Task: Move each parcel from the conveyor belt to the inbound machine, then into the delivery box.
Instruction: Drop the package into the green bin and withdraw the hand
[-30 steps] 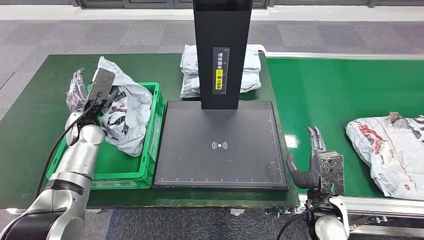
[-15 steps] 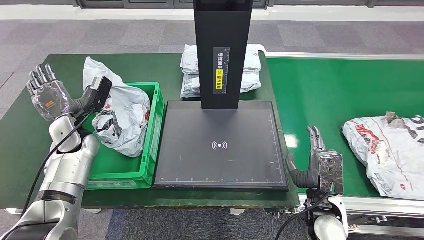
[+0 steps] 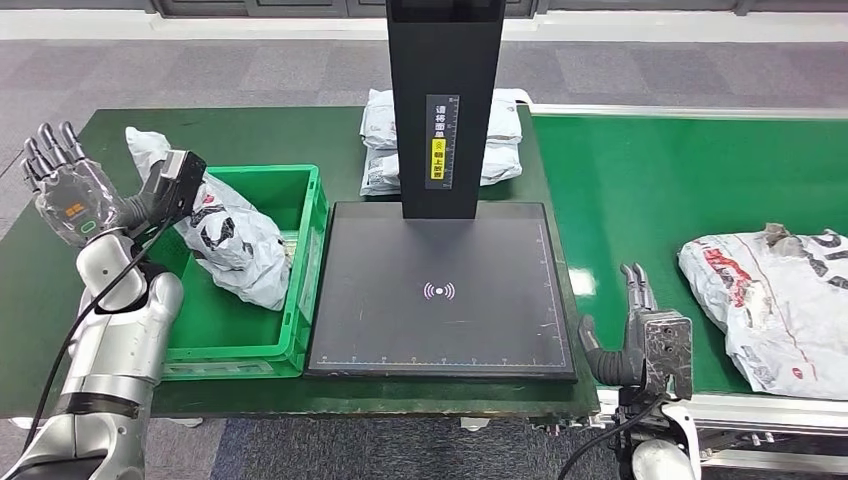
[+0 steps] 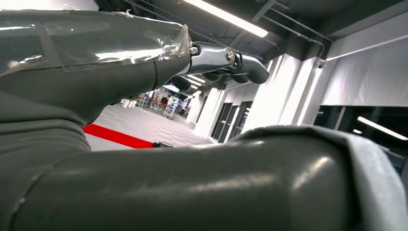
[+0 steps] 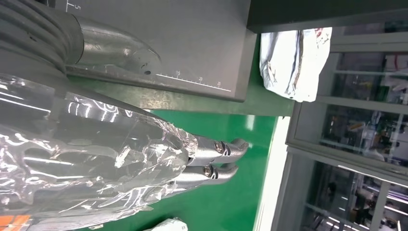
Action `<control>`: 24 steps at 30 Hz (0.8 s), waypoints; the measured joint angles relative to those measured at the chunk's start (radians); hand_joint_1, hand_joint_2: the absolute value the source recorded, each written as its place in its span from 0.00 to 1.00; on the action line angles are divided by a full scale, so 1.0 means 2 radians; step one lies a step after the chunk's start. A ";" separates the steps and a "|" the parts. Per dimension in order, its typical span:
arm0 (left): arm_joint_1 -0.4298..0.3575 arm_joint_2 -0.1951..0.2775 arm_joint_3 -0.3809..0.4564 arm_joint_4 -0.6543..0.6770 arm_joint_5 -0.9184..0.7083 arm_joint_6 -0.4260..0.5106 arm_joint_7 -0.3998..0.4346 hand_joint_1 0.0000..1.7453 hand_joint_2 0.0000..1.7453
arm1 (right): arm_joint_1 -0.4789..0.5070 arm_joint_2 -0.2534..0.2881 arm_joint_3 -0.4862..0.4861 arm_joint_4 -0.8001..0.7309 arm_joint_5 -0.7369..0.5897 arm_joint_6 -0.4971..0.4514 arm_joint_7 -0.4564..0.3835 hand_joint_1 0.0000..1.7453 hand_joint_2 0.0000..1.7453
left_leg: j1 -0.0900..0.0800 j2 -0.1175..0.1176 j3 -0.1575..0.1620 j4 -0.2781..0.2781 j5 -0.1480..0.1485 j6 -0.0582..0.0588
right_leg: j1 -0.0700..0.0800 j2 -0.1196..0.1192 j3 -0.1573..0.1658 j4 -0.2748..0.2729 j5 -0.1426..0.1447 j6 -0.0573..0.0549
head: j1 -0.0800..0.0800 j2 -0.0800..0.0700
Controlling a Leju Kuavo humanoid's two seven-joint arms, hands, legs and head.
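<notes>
My right robot hand (image 3: 632,330) hangs at the near edge of the worktop, between the scanner plate's near right corner and the conveyor belt (image 3: 640,180); its fingers are apart and extended, and nothing is in it. Just beyond it on the belt, toward the right edge, lies the next parcel (image 3: 775,300), a white plastic mailer with red and black print, crumpled and lying flat with one end bunched into a twist. My judgement is that it is light and soft, with a slick film skin and loose contents that will shift, so a pinch on a single fold would likely slip or tear. It looks better to close over the thick middle of the bag from above, or gather the near edge where the film is doubled. The inbound machine (image 3: 440,290), a dark plate with a black post at its far side, sits mid-worktop with nothing on the plate. To its left the green delivery box (image 3: 312,250) holds a parcel in the box (image 3: 235,240), slumped against its far left wall and partly draped over the rim. My left robot hand (image 3: 65,185) is raised outside the box, above the left edge of the worktop, palm open with fingers spread, grasping nothing. Behind the post, at the far edge, are stacked white parcels (image 3: 380,140).
</notes>
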 joint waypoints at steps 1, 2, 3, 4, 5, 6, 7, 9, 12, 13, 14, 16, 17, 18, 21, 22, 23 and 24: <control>0.003 -0.001 0.001 -0.006 0.000 0.006 -0.007 0.00 0.00 | 0.001 0.000 -0.001 0.000 -0.001 -0.001 0.000 0.00 1.00 | 0.000 0.000 0.000 0.000 0.000 0.000 | 0.000 0.000 0.000 0.000 0.000 0.000 | 0.000 0.000; 0.006 -0.003 0.003 -0.014 0.000 0.014 -0.015 0.00 0.00 | 0.003 0.000 -0.002 0.000 -0.002 -0.002 -0.001 0.00 1.00 | 0.000 0.000 0.000 0.000 0.000 0.000 | 0.000 0.000 0.000 0.000 0.000 0.000 | 0.000 0.000; 0.011 -0.004 0.005 -0.025 0.000 0.024 -0.021 0.00 0.00 | 0.006 0.000 -0.003 0.000 -0.004 -0.003 -0.002 0.00 1.00 | 0.000 0.000 0.000 0.000 0.000 0.000 | 0.000 0.000 0.000 0.000 0.000 0.000 | 0.000 0.000; 0.017 -0.005 0.006 -0.038 0.000 0.037 -0.026 0.00 0.00 | 0.008 0.000 -0.004 -0.001 -0.005 -0.005 -0.003 0.00 1.00 | 0.000 0.000 0.000 0.000 0.000 0.000 | 0.000 0.000 0.000 0.000 0.000 0.000 | 0.000 0.000; 0.023 -0.005 0.005 -0.054 0.000 0.050 -0.028 0.00 0.00 | 0.010 0.000 -0.005 -0.001 -0.008 -0.007 -0.004 0.00 1.00 | 0.000 0.000 0.000 0.000 0.000 0.000 | 0.000 0.000 0.000 0.000 0.000 0.000 | 0.000 0.000; 0.029 -0.005 0.004 -0.070 0.000 0.061 -0.030 0.00 0.00 | 0.012 -0.001 -0.005 -0.001 -0.010 -0.009 -0.005 0.00 1.00 | 0.000 0.000 0.000 0.000 0.000 0.000 | 0.000 0.001 0.000 0.000 0.000 0.000 | 0.000 0.000; 0.035 -0.004 0.001 -0.087 -0.001 0.067 -0.031 0.00 0.00 | 0.014 -0.001 -0.006 -0.002 -0.012 -0.011 -0.006 0.00 1.00 | 0.000 0.001 0.000 0.000 -0.001 0.000 | 0.000 0.001 0.000 0.000 0.000 0.000 | 0.000 0.000; 0.043 0.000 -0.007 -0.117 -0.001 0.058 -0.029 0.00 0.00 | 0.017 -0.003 -0.007 -0.002 -0.015 -0.014 -0.007 0.00 1.00 | 0.000 0.000 0.000 0.000 -0.001 0.000 | 0.000 0.001 0.000 0.000 0.000 0.000 | 0.000 0.000; 0.053 0.010 -0.028 -0.153 -0.001 0.021 -0.018 0.00 0.00 | 0.019 -0.004 -0.007 -0.002 -0.016 -0.017 -0.008 0.00 1.00 | 0.000 0.000 0.000 0.000 -0.001 0.000 | 0.000 0.001 0.000 0.000 0.000 0.000 | 0.000 0.000; 0.056 0.013 -0.034 -0.162 -0.001 0.014 -0.015 0.00 0.00 | 0.020 -0.004 -0.007 -0.002 -0.016 -0.017 -0.008 0.00 1.00 | 0.000 0.000 0.000 0.000 -0.001 0.000 | 0.000 0.001 0.000 0.000 0.000 0.000 | 0.000 0.000; 0.058 0.015 -0.039 -0.169 -0.001 0.009 -0.013 0.00 0.00 | 0.021 -0.004 -0.008 -0.002 -0.016 -0.017 -0.008 0.00 1.00 | 0.000 0.001 0.000 0.000 -0.001 0.000 | 0.000 0.001 0.000 0.000 0.000 0.000 | 0.000 0.000; 0.058 0.017 -0.047 -0.177 -0.001 -0.013 -0.020 0.00 0.00 | 0.022 -0.005 -0.008 -0.002 -0.016 -0.017 -0.008 0.00 1.00 | 0.000 0.001 0.000 0.000 -0.001 0.000 | 0.000 0.001 0.000 0.000 0.000 0.000 | 0.000 0.000; 0.057 0.017 -0.051 -0.176 -0.001 -0.036 -0.029 0.00 0.00 | 0.023 -0.005 -0.008 -0.002 -0.016 -0.018 -0.008 0.00 1.00 | 0.000 0.001 0.000 0.000 -0.001 0.000 | 0.000 0.001 0.000 0.000 0.000 0.000 | 0.000 0.000; 0.054 0.016 -0.054 -0.170 -0.001 -0.067 -0.043 0.00 0.00 | 0.023 -0.005 -0.008 -0.002 -0.016 -0.017 -0.009 0.00 1.00 | 0.000 0.001 0.001 0.000 -0.001 0.000 | 0.000 0.000 0.000 0.000 0.000 0.000 | 0.000 0.000; 0.037 0.012 -0.065 -0.120 0.000 -0.181 -0.102 0.00 0.00 | 0.022 -0.007 -0.008 -0.002 -0.017 -0.006 -0.013 0.00 1.00 | 0.000 0.000 0.001 0.000 0.000 0.000 | 0.000 0.000 0.000 0.000 0.000 0.000 | 0.000 0.000; 0.029 0.010 -0.069 -0.096 0.001 -0.211 -0.120 0.00 0.00 | 0.022 -0.008 -0.009 -0.002 -0.017 -0.001 -0.015 0.00 1.00 | 0.000 0.001 0.001 0.000 0.000 0.000 | 0.000 0.000 0.000 0.000 0.000 0.000 | 0.000 0.000; 0.021 0.009 -0.074 -0.070 0.003 -0.235 -0.137 0.00 0.00 | 0.021 -0.008 -0.009 -0.002 -0.017 0.004 -0.017 0.00 1.00 | 0.000 0.001 0.001 0.000 0.000 0.000 | 0.000 0.000 0.000 0.000 0.000 0.000 | 0.000 0.000; 0.013 0.007 -0.079 -0.041 0.005 -0.253 -0.152 0.00 0.00 | 0.021 -0.008 -0.011 -0.002 -0.017 0.009 -0.017 0.00 1.00 | 0.000 0.001 0.001 0.000 0.000 0.000 | 0.000 0.001 0.000 0.000 0.001 0.000 | 0.000 0.000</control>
